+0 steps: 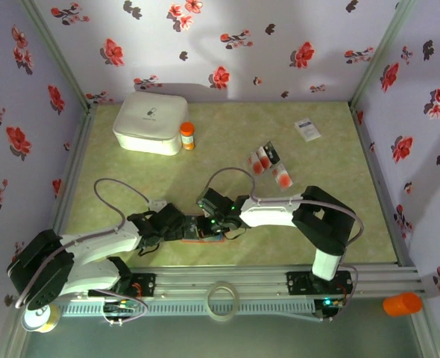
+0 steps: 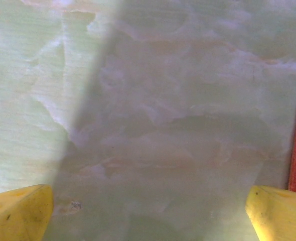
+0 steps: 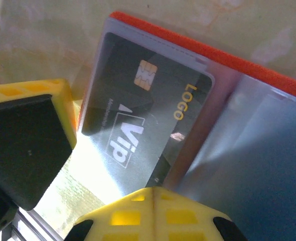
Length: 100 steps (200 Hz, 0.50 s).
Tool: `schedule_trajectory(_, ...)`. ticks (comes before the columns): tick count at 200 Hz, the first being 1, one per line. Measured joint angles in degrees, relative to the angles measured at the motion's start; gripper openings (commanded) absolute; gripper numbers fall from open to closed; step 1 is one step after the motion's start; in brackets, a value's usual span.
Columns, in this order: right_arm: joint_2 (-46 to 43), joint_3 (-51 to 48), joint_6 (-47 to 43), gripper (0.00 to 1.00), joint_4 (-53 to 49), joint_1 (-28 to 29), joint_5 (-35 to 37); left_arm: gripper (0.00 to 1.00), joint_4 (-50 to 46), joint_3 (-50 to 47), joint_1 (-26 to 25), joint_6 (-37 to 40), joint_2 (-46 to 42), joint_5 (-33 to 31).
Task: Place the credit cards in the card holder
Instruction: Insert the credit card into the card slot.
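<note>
1. Two grippers meet near the table front; the left gripper is spread wide, holding nothing.
2. The right gripper is clenched on a credit card, tips over the open card holder.
3. One credit card lies inside it; other credit cards rest farther back.

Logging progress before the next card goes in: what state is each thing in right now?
card holder: open, holding one card
loose credit cards: lying flat, outside holder
left end effector: open, empty
right end effector: shut
white box: closed
bottle: upright, capped
</note>
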Motion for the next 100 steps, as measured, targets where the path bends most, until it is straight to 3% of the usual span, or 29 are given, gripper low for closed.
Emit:
schedule_trajectory(35, -1.01, 0.63, -0.2, 0.07, -1.75, 0.0, 0.35, 1.0, 0.04, -0.76, 0.0, 0.0, -1.86, 0.0)
schedule_trajectory(100, -10.8, 0.59, -1.6, 0.39, -7.52, -0.52, 4.85, 1.0, -1.7, -1.31, 0.22, 0.2, -10.64, -0.48)
